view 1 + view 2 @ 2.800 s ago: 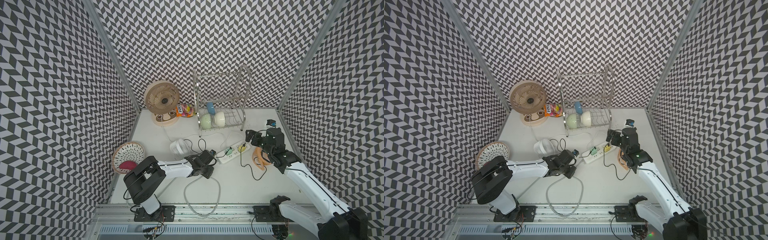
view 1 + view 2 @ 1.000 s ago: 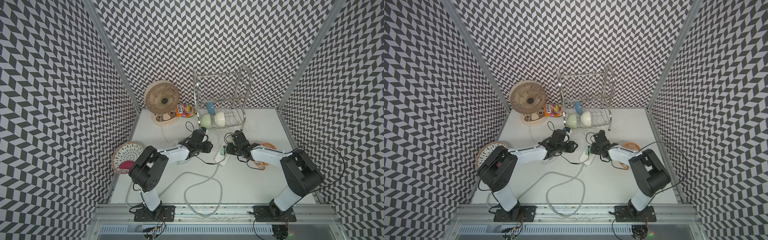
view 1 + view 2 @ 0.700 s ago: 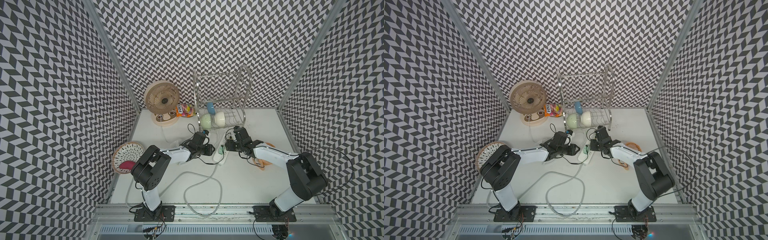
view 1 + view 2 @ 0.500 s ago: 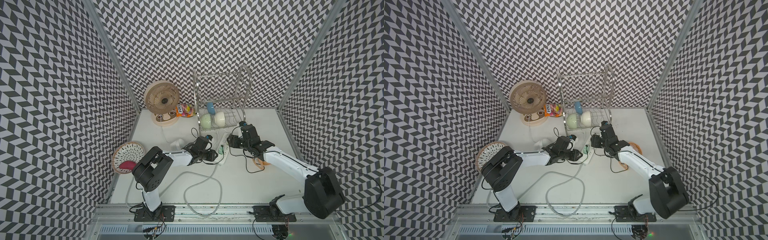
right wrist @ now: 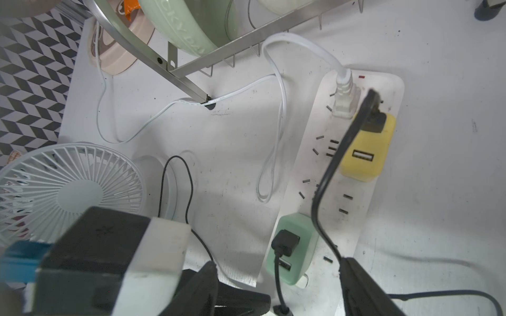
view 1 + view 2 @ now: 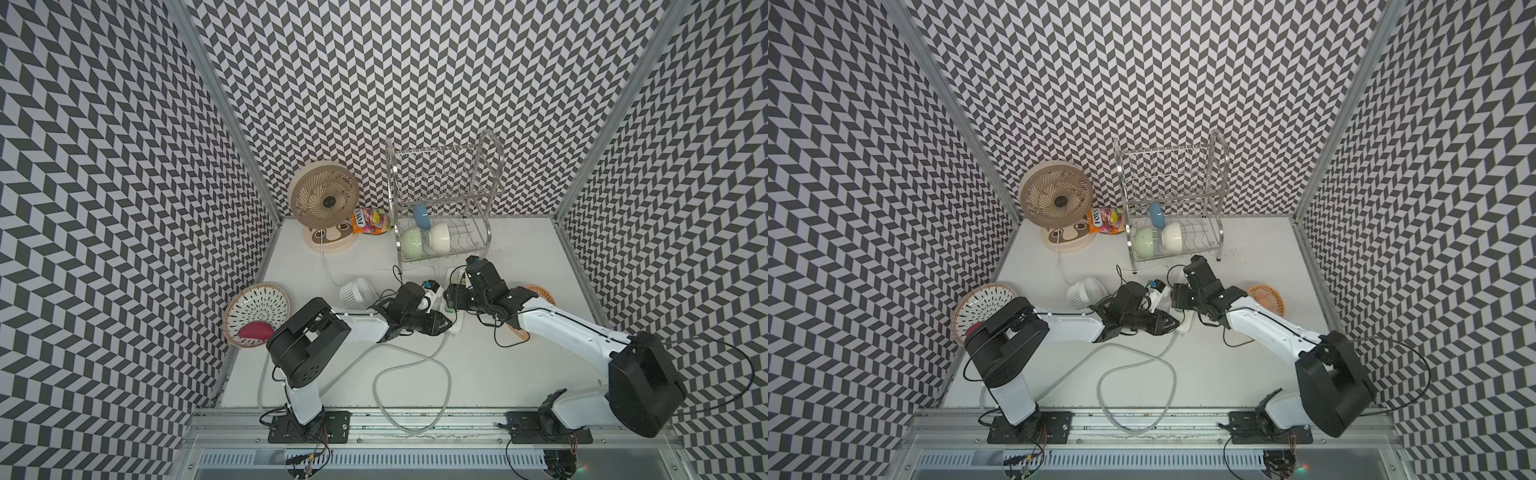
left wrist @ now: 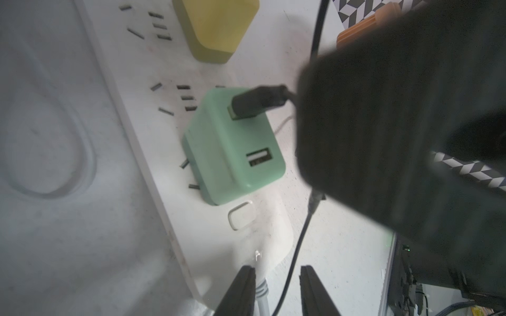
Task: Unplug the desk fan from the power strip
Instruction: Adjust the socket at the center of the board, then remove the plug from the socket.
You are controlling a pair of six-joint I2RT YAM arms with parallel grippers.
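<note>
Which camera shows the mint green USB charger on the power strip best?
The left wrist view: the mint green USB charger sits large and central, a black USB plug in one port, the other empty. The right wrist view shows the charger smaller. In both top views it is almost entirely hidden.

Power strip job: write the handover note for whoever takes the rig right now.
Left gripper: jaws slightly apart at the power strip's cord end, straddling its thick cord and a thin black cable; no grip seen.
Right gripper: wide open over the green adapter, holding nothing.
Strip: on the table by the dish rack.
Done: both arms positioned at the strip; nothing unplugged.
To do: white plug, yellow adapter and green adapter all still seated. Confirm which is the target, then pull it while bracing the strip.
</note>
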